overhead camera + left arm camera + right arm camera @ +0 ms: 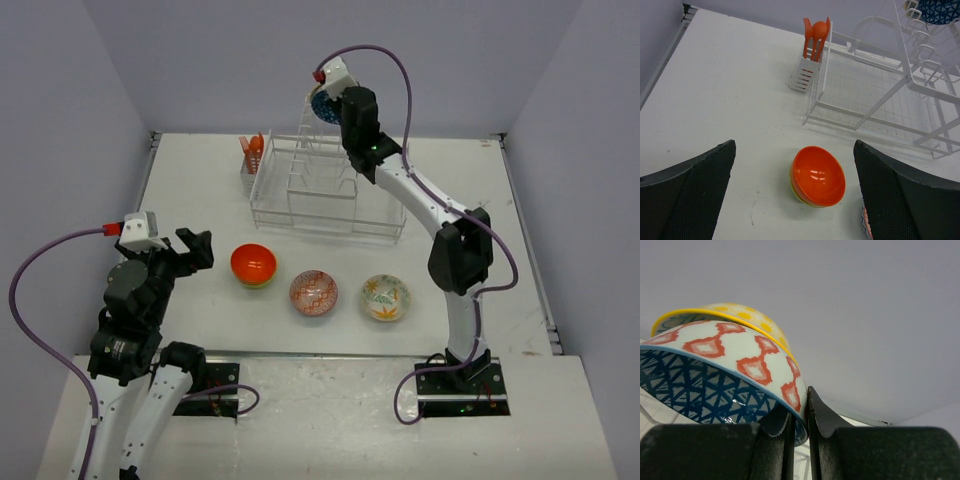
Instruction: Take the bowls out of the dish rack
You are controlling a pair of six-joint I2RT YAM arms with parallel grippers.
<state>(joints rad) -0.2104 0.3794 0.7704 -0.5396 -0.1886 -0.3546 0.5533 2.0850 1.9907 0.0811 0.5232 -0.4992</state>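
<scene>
Right wrist: gripper [799, 412] pinches tilted blue bowl [715, 377].

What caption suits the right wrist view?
Right gripper pinching the rim of the blue patterned bowl, a yellow-rimmed bowl behind it.

White arm links [420, 195], blk joints [458, 250], purple cables [370, 47], blk ribbed tool pads [695, 197]

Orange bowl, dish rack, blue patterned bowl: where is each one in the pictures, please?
orange bowl [817, 175], left wrist view, inner surface.
dish rack [865, 92], left wrist view, bare base grid.
blue patterned bowl [705, 390], right wrist view, blue inner surface.
</scene>
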